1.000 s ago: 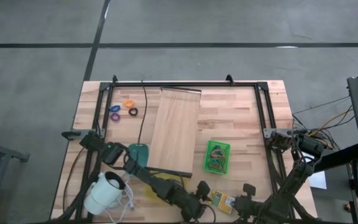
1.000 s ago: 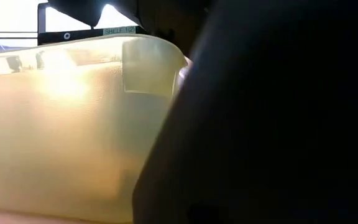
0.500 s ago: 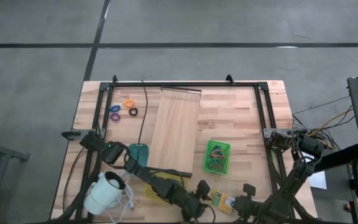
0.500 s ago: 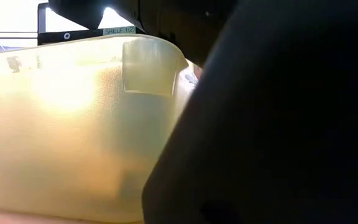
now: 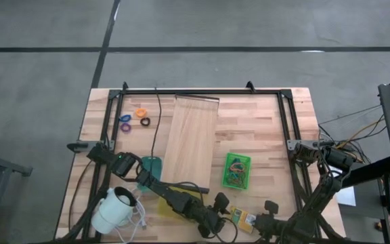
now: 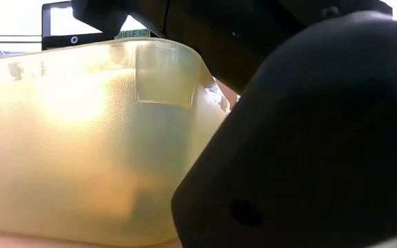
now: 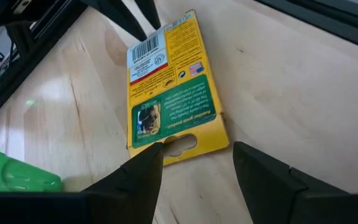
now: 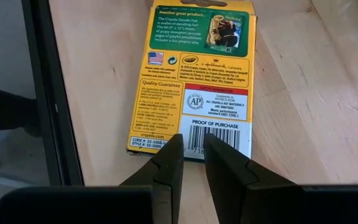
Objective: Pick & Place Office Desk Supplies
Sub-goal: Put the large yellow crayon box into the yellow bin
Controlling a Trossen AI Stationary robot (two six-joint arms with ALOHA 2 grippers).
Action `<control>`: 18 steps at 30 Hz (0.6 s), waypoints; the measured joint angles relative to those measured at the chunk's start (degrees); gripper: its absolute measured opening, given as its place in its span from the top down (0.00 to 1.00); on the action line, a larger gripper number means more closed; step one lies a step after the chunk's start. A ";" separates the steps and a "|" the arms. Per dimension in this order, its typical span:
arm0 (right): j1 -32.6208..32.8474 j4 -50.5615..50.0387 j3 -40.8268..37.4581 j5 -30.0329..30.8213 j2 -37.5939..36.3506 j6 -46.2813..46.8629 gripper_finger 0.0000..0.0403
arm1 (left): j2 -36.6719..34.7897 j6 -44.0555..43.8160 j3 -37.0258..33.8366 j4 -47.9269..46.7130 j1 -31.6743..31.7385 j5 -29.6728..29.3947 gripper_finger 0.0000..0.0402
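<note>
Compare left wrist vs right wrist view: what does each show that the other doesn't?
Left wrist only: a green tray corner beside the yellow box, whose hang-tab end lies between the open left gripper fingers.
Right wrist only: the box's barcode end with readable print, the right gripper fingers a narrow gap apart right at it.
Both: the same yellow box flat on the wooden table, approached from opposite ends.

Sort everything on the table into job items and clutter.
Job: yellow Crayola box, green tray of rubber bands, orange ring, purple ring, black ring.
Lying about: wooden board, white corded device.
</note>
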 joint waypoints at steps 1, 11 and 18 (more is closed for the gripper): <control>0.01 0.08 0.00 0.01 0.00 -0.01 0.84 | 0.00 0.02 0.00 -0.04 0.07 0.10 0.50; 0.01 0.28 0.00 0.00 0.04 0.00 0.84 | 0.11 -2.86 -0.24 2.62 0.03 2.23 0.50; 0.01 0.34 0.00 0.01 0.04 0.00 0.84 | 0.13 -2.62 -0.24 2.86 0.07 2.34 0.50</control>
